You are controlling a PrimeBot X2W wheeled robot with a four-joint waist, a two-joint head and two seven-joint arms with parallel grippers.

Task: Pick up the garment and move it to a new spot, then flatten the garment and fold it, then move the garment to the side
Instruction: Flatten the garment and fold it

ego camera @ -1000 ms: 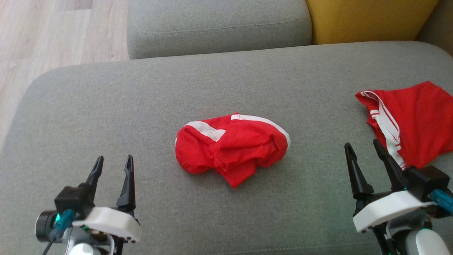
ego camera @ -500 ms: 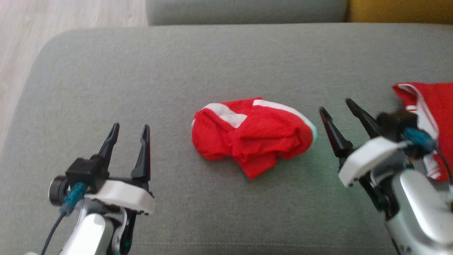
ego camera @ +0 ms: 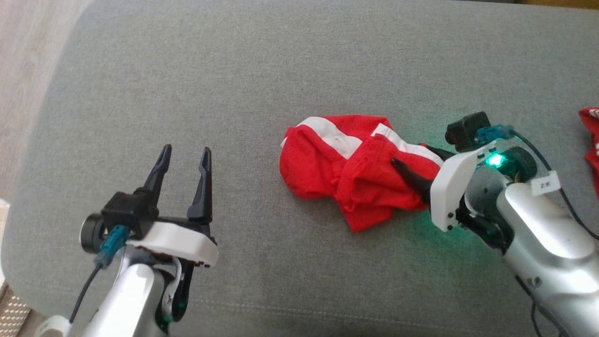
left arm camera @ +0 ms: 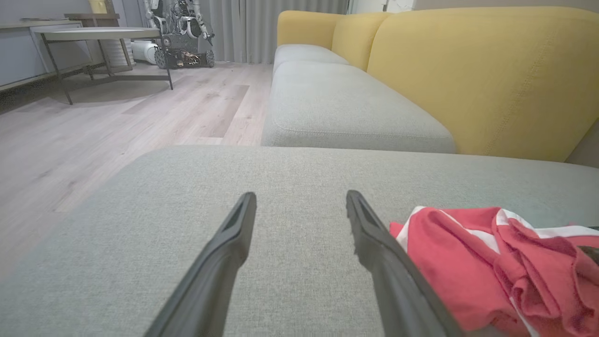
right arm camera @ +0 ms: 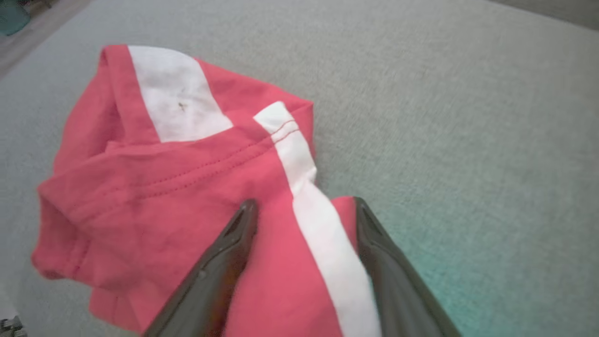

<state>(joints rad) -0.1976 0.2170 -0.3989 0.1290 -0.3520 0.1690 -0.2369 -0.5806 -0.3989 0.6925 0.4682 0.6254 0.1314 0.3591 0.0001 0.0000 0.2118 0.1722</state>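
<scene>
A crumpled red garment (ego camera: 346,173) with white stripes lies in a heap on the grey sofa cushion (ego camera: 234,70). My right gripper (ego camera: 412,157) is at its right end, open, with its fingers either side of the white-striped edge. The right wrist view shows the garment (right arm camera: 164,187) under the right gripper (right arm camera: 303,203), the white stripe running between the two fingers. My left gripper (ego camera: 186,150) hovers open and holding nothing over bare cushion, to the left of the heap. From the left wrist, the garment (left arm camera: 468,252) lies just right of the left gripper (left arm camera: 299,196).
Another red and white garment (ego camera: 590,140) lies at the right edge of the cushion. The wooden floor (ego camera: 23,70) runs past the cushion's left edge. A yellow backrest (left arm camera: 468,70), another grey seat (left arm camera: 337,107) and a metal-legged table (left arm camera: 103,35) stand beyond.
The head camera has tilted down and shifted. My right gripper has moved left from beside the other garment onto the heap's right end. The left gripper holds about the same pose.
</scene>
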